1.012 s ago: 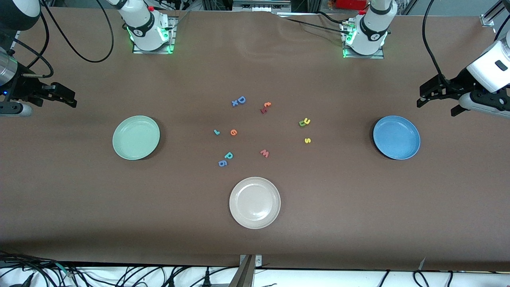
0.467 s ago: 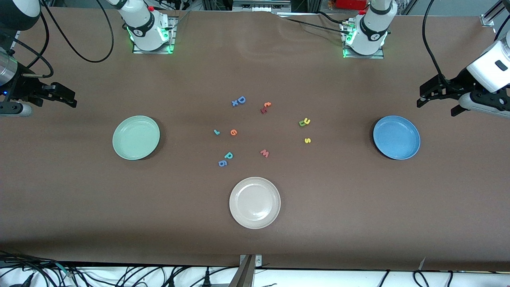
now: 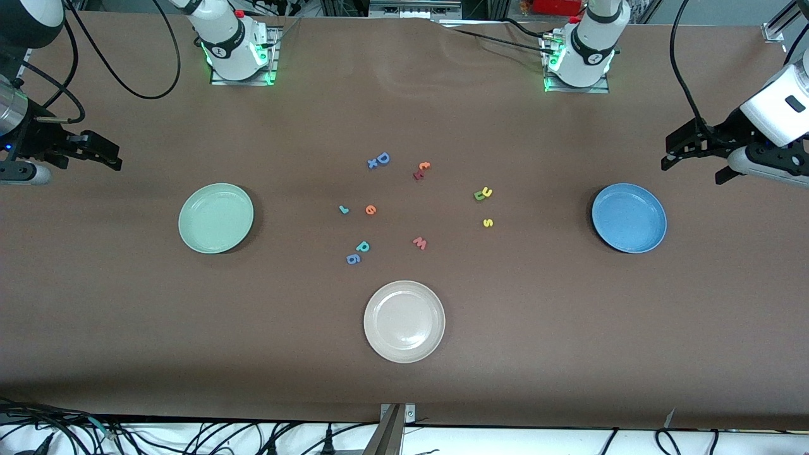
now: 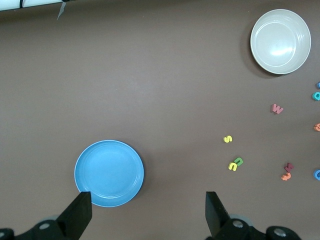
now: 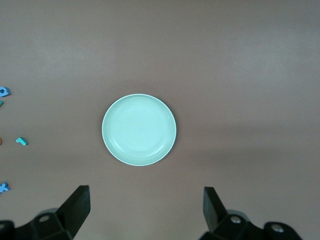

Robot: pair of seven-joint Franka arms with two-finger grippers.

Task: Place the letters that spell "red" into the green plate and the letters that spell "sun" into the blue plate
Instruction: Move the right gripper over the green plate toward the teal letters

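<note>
On the brown paper-covered table (image 3: 569, 328) the round pale mint-green shallow plate (image 3: 216, 218) lies toward the right arm's end and the round medium-blue shallow plate (image 3: 629, 218) toward the left arm's end, both holding nothing, with a round cream-white plate (image 3: 404, 321) between them and nearer the front camera. All the small foam letters lie on the table in the middle, well apart from the green and blue plates. The teal hook-shaped r (image 3: 344, 209) sits just beside the orange e (image 3: 370, 210), and the teal d/p shape (image 3: 363, 246) lies nearer the camera, touching a blue 6/g (image 3: 353, 258). Toward the left arm's end, the yellow u (image 3: 486, 191) touches the dark green n (image 3: 480, 196), and the yellow s (image 3: 487, 222) lies near them, closer to the camera. A pink w (image 3: 420, 242) sits near the middle, while a larger blue D (image 3: 382, 158) with a small blue x against it and an orange-and-red letter pair (image 3: 421, 170) lie farther from the camera. The left hand (image 3: 692, 161) hangs in the air at its end of the table, over bare table near the blue plate, fingers spread wide with nothing between them; the right hand (image 3: 101, 155) waits likewise at its own end, near the green plate, fingers apart and holding nothing.
</note>
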